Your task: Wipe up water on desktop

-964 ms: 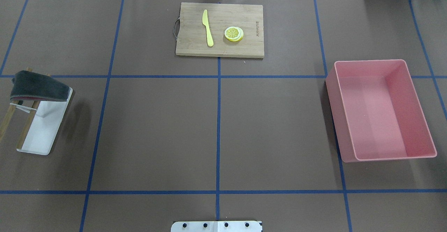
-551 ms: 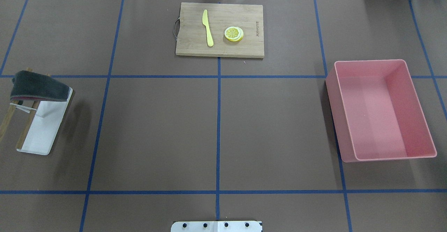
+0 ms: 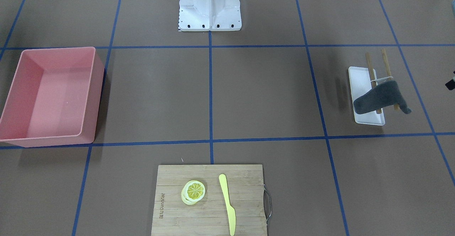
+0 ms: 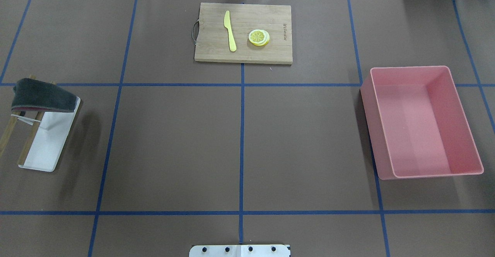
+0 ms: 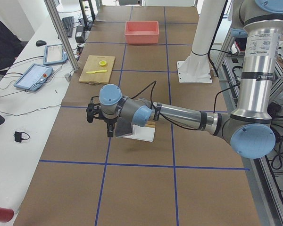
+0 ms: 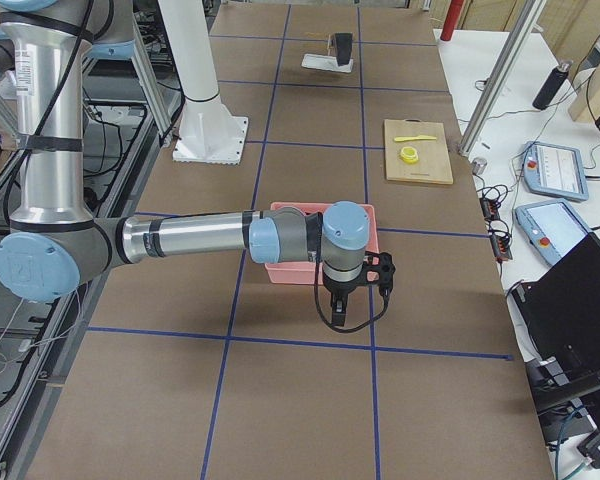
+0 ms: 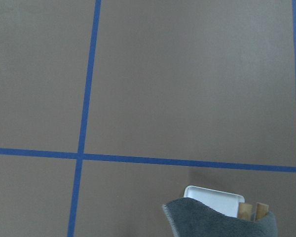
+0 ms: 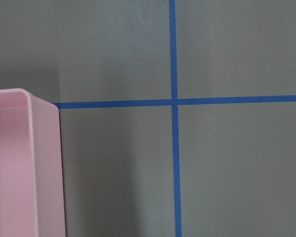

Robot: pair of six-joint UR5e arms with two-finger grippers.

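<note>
The flat matte brown surface [image 4: 174, 144], crossed by blue tape lines, lies under everything you see. Your left pincer [image 5: 110, 129] hangs near the dark grey cloth [image 4: 40, 95] and your right pincer [image 6: 338, 305] near the pink plastic bin [image 4: 421, 121]. You cannot tell how wide either stands.

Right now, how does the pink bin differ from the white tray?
The pink bin is large and deep, the white tray small and shallow. The bin is empty; the tray carries a wooden rack draped with a grey cloth. Both rest on the desktop.
</note>
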